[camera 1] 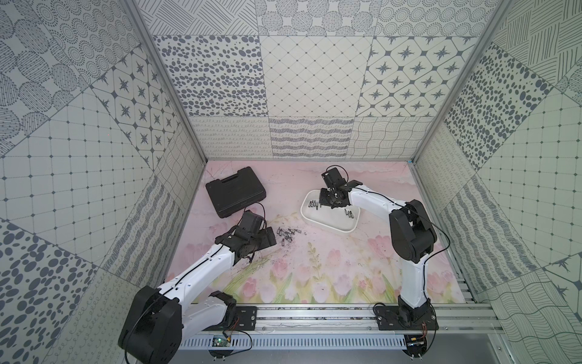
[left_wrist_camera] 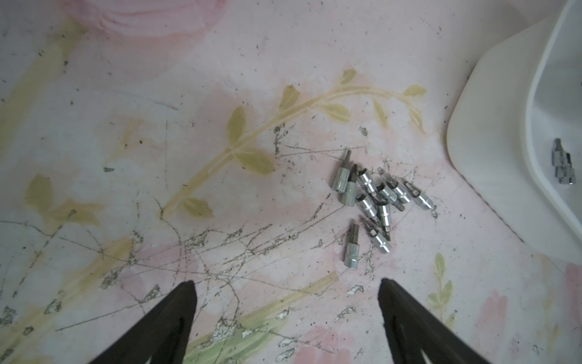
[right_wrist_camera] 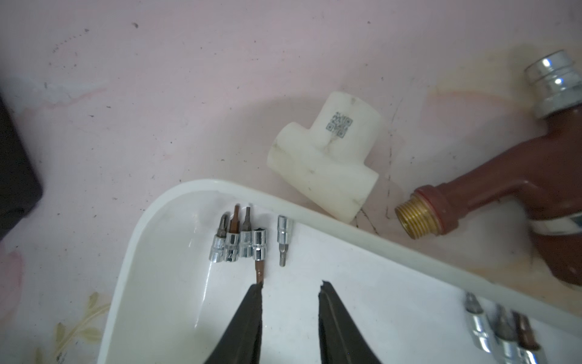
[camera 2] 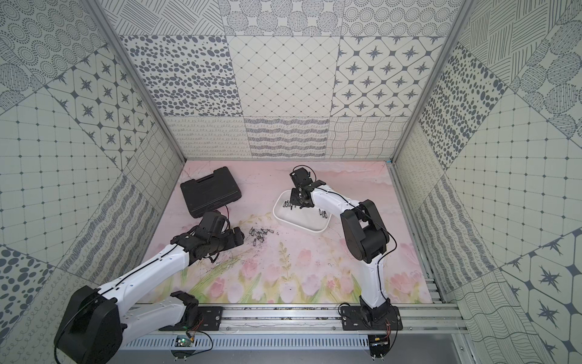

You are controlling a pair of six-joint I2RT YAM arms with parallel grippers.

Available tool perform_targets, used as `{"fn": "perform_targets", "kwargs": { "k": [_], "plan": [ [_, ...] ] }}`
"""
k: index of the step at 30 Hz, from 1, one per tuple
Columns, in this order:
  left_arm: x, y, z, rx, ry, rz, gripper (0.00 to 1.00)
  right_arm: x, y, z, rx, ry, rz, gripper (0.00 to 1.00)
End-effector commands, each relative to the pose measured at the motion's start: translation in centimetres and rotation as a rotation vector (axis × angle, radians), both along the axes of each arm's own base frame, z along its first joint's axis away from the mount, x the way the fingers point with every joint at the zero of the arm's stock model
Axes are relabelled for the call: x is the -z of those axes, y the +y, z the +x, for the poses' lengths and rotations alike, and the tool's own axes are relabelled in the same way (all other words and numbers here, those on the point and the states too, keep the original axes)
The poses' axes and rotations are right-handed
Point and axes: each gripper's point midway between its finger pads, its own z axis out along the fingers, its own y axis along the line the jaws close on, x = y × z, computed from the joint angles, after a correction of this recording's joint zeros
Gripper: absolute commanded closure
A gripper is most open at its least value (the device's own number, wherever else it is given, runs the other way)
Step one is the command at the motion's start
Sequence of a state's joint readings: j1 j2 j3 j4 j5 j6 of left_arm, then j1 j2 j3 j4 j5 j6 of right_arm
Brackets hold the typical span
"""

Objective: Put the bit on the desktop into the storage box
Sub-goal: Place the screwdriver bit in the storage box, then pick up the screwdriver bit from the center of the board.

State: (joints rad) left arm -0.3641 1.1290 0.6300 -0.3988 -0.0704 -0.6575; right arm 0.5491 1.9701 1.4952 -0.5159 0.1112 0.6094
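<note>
Several silver bits [camera 1: 288,234] [camera 2: 259,234] lie heaped on the scratched tulip-print desktop [camera 1: 330,261], seen close in the left wrist view [left_wrist_camera: 374,201]. My left gripper [camera 1: 271,239] [left_wrist_camera: 286,282] hovers just short of the heap, open and empty. The white storage box [camera 1: 330,219] [camera 2: 302,220] [left_wrist_camera: 491,157] [right_wrist_camera: 346,228] sits to the right. It holds a row of bits [right_wrist_camera: 242,242] and a second group [right_wrist_camera: 500,334]. My right gripper [camera 1: 328,204] [right_wrist_camera: 290,285] is low inside the box, open, with nothing between its fingers. A brown-tipped bit [right_wrist_camera: 259,252] lies with its tip at one fingertip.
A closed black tool case [camera 1: 234,192] [camera 2: 209,192] lies at the back left. Just beyond the box's far rim lie a white plastic T-fitting [right_wrist_camera: 324,164] and a brown tap with a brass thread [right_wrist_camera: 504,189]. Patterned walls enclose the desktop on three sides.
</note>
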Motion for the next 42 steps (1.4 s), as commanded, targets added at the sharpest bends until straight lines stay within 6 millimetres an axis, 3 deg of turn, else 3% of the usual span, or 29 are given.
{"fn": "perform_targets", "kwargs": {
  "k": [1, 11, 18, 22, 26, 35, 42],
  "plan": [
    [-0.2, -0.5, -0.8, 0.064, 0.043, -0.002, 0.10, -2.8, -0.6, -0.2, -0.014, -0.088, 0.017, 0.63],
    [-0.7, -2.3, -0.8, 0.162, 0.092, 0.010, 0.21, -7.3, -3.4, -3.1, -0.029, -0.216, 0.001, 0.44],
    [-0.7, -4.0, -1.1, 0.251, 0.123, 0.102, 0.25, -10.1, -7.3, -4.8, 0.019, -0.341, -0.074, 0.30],
    [-0.1, -5.0, -1.0, 0.290, 0.160, 0.139, 0.34, -11.2, -9.8, -5.8, 0.071, -0.386, -0.112, 0.21],
    [0.4, -5.8, -0.8, 0.317, 0.180, 0.147, 0.42, -12.4, -12.8, -6.9, 0.146, -0.446, -0.152, 0.04],
    [2.3, -6.7, -0.4, 0.361, 0.243, 0.209, 0.50, -13.2, -17.7, -9.4, 0.241, -0.500, -0.174, 0.04],
    [3.1, -7.2, 0.4, 0.382, 0.260, 0.244, 0.56, -13.0, -18.7, -10.1, 0.267, -0.509, -0.158, 0.04]
  ]
}}
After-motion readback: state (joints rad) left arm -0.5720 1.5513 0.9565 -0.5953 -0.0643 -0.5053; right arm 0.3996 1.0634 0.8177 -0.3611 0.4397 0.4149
